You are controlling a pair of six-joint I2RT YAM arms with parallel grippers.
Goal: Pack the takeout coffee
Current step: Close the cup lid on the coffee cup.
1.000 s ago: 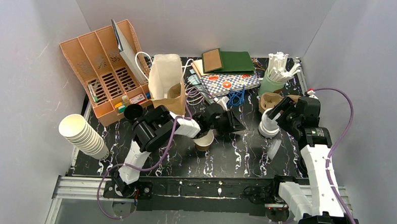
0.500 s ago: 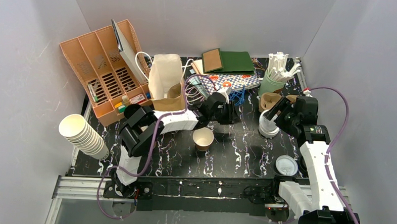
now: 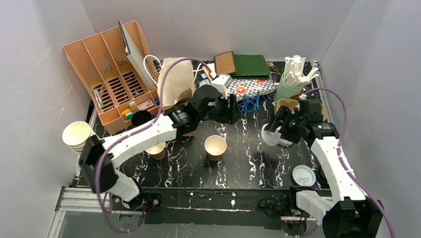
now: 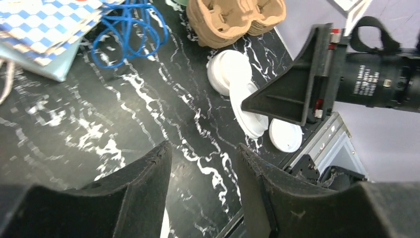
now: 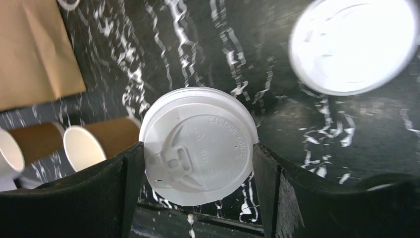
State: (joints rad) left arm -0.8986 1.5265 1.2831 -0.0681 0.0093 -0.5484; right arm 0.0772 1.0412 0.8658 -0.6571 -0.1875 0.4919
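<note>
Two open-topped brown cups sit on the tabletop (image 3: 249,163): left cup (image 3: 155,150) and middle cup (image 3: 215,146), well apart. Left fingers (image 4: 138,198) hang half-open, holding nothing. Right fingers (image 5: 109,198) pinch a white lid (image 5: 198,146); spare lid (image 3: 304,175) lies nearby.

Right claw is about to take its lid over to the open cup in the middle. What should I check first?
1. Grip: right claw holds the white round plastic lid by its rim: ok.
2. Target: tan-brown paper cup mid-table is upright, open, unlidded: ok.
3. Other claw: left claw empty, jaws apart: ok.
4. Path: left claw sits behind the cup, off the lid's route: ok.
5. Next cup: second tan-brown paper cup lies partly under the left arm: not ok.
6. Lid held level: cannot tell.
</note>
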